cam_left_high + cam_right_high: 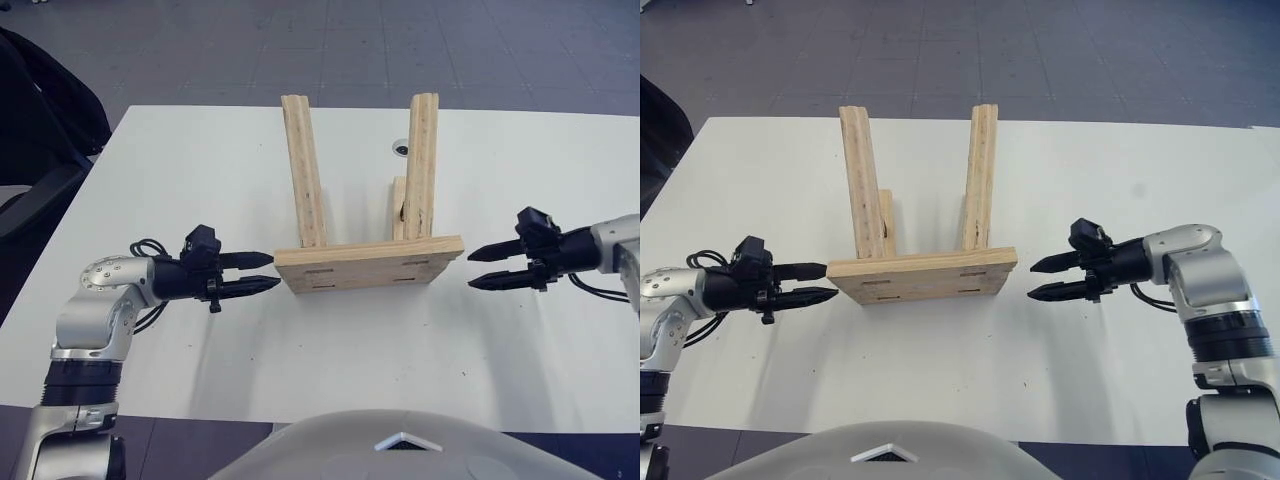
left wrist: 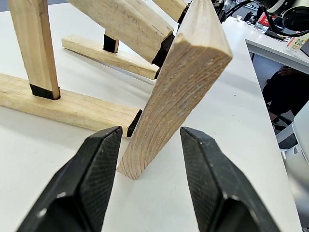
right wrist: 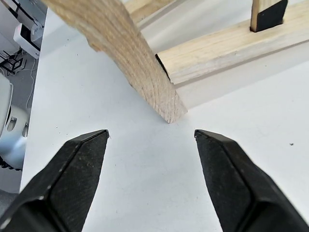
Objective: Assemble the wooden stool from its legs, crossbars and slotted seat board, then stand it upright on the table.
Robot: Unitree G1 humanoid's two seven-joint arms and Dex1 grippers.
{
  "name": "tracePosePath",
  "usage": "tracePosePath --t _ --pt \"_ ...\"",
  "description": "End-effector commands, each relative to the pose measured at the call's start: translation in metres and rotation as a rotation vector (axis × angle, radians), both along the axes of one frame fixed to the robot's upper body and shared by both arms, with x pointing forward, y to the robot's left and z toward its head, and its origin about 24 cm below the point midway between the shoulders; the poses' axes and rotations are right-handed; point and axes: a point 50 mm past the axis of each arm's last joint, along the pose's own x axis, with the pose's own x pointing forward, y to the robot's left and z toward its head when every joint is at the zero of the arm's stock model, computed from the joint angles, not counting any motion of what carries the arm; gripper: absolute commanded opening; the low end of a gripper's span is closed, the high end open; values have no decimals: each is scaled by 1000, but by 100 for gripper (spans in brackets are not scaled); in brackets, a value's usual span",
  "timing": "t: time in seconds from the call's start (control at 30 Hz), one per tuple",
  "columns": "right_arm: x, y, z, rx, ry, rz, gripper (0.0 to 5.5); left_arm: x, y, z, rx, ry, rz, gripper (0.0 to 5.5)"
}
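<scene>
Nearest the robot, the left hand (image 1: 273,270) hung low over the white tabletop (image 1: 200,170) with its two fingers (image 2: 96,179) parted and nothing held between them; its tips lay just beside the left end of the seat (image 1: 370,265), which in the left wrist view stood in line with the gap, though contact could not be told. The right hand (image 1: 470,271) sat at the same depth on the other side, fingers likewise spread and gripping nothing, pointing at the right end of the seat with a strip of bare tabletop between them. Between the two hands the stool (image 1: 925,230) lay tipped on its side, already put together: the seat stood on its long edge, leaning a little, its slotted face turned towards the robot. From its back four legs (image 1: 303,170) ran away from the robot, two flat along the tabletop and two raised above them, well apart from each other, and a lower leg (image 1: 400,205) showed just inside the upper right-side leg. Beyond the far edge of the tabletop lay a grey tiled floor (image 1: 350,45)
</scene>
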Motion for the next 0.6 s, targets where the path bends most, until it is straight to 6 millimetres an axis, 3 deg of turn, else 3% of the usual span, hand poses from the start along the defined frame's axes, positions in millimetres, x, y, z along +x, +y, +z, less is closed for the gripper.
tracePosePath --t 0.03,0.27,0.33,0.47,0.6 --pt "5 13 -2 6 -64 36 329 8 -7 2 4 -24 -13 223" --pt "16 39 0 86 -152 52 329 12 -17 -2 18 -19 -46 223" --pt "15 41 2 90 -156 71 301 14 -16 -3 35 -18 -44 223" --pt "17 43 6 103 -164 92 227 17 -14 -4 42 -20 -41 167" --pt "17 43 8 115 -169 87 158 18 -14 -5 38 -13 -60 158"
